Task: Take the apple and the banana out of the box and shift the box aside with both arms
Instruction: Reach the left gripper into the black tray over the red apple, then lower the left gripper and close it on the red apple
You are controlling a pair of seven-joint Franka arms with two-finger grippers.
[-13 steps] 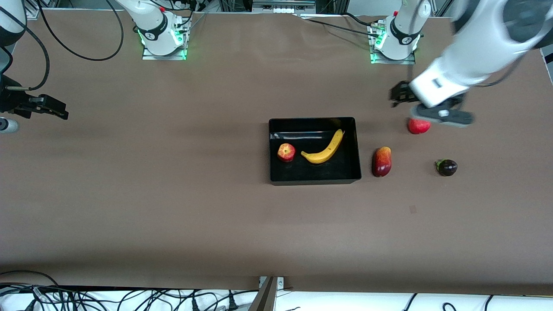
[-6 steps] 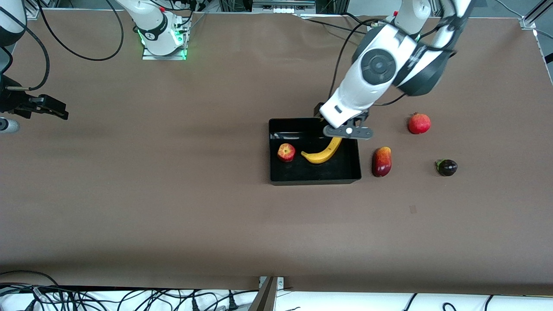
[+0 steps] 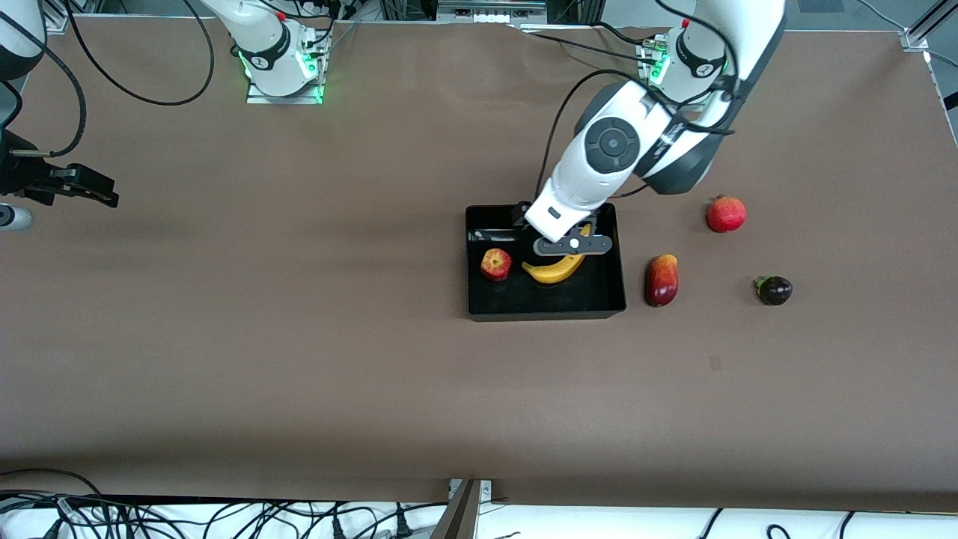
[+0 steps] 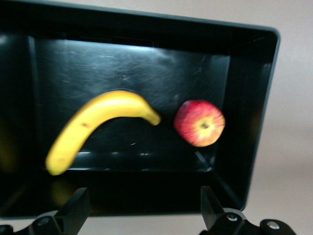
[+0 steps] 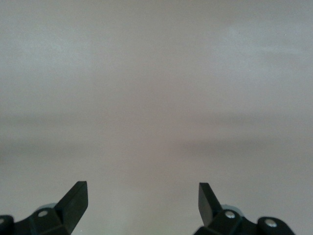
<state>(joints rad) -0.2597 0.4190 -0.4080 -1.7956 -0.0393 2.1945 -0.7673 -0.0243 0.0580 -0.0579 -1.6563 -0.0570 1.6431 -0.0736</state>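
The left pincer hangs over the black box, directly above the banana, with its two fingers spread wide and nothing between them. In the left wrist view both fruits lie below the released pincer on the box floor: the banana curves under one finger, and the apple sits just beside the banana's tip, apart from it by a small gap and closer to the other finger. The apple lies toward the right arm's end of the box, away from the pincer.

Outside the box, toward the left arm's end of the tabletop, a red and yellow mango-shaped fruit lies just beside the box wall. A round red fruit and a small dark purple fruit sit farther out from the left pincer.

The right pincer waits well apart from the box, at the right arm's end of the tabletop. Its fingers stand open over bare tabletop, grasping nothing.
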